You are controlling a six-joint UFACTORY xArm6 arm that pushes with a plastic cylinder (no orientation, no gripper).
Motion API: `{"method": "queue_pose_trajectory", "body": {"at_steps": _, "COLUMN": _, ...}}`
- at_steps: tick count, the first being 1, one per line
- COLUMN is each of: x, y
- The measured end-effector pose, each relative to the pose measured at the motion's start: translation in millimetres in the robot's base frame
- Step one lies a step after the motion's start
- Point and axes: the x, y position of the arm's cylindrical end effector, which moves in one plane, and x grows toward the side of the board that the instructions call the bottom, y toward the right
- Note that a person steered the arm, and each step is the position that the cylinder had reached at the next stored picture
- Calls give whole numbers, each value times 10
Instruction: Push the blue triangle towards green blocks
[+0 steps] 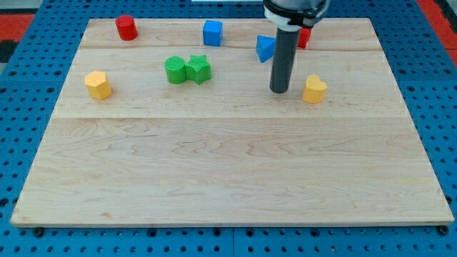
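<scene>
- I see a red cylinder (126,27) standing near the wooden board's (228,171) top-left corner, well apart from everything else.
- A blue cube (213,33) sits along the view's top edge, left of centre.
- A second red block (305,37) shows at the view's top, right of centre; most of it is hidden, so I cannot tell its shape.
- A yellow block (98,84) with a faceted, roughly hexagonal top rests by the board's left edge.
- Another yellow block (314,89), of uneven outline, lies right of centre, in the upper half.
- The board lies on a blue pegboard surface (21,143), with red matting (18,21) showing at the view's top corners.
</scene>
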Motion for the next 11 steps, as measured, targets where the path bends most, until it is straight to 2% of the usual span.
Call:
{"method": "queue_pose_trajectory", "body": {"at_steps": 5, "x": -129, "y": -15}}
{"method": "queue_pose_trajectory", "body": {"at_steps": 7, "x": -831, "y": 177}}
{"method": "queue_pose_trajectory", "body": {"at_steps": 9, "x": -1190, "y": 230}}
{"method": "queue_pose_trajectory", "body": {"at_steps": 11, "x": -1207, "y": -268}}
